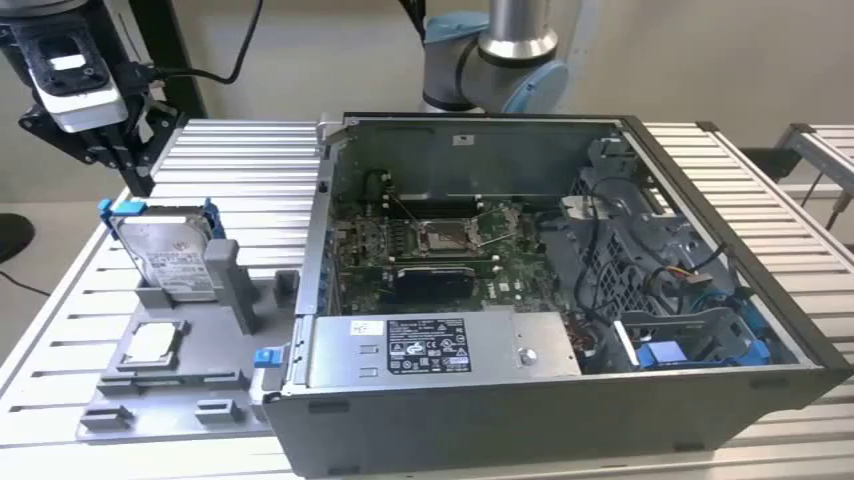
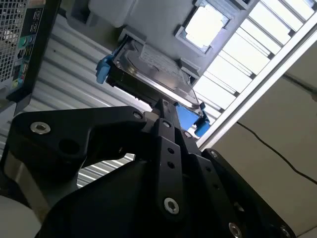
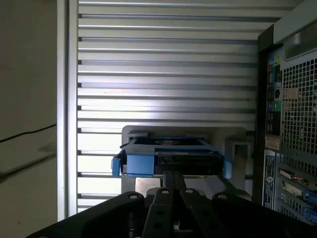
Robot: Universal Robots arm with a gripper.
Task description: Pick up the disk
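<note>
The disk [image 1: 167, 250] is a silver-grey drive with a white label in a blue bracket. It stands on edge in a grey holder [image 1: 230, 285] at the exterior view's left. My gripper [image 1: 138, 180] hangs just above and behind the disk's top edge, apart from it. In both wrist views the black fingers meet at one tip with nothing between them. That tip [image 2: 166, 105] points at the disk [image 2: 153, 67] in the second wrist view. In the first wrist view the gripper [image 3: 171, 174] sits close in front of the disk's blue-framed edge [image 3: 168, 157].
An open computer case [image 1: 467, 440] stands right of the holder, with a silver box with a black label [image 1: 427, 345] inside. A small square chip [image 1: 151, 343] lies in the grey tray in front of the disk. The slatted table's edge [image 1: 40, 330] is close on the left.
</note>
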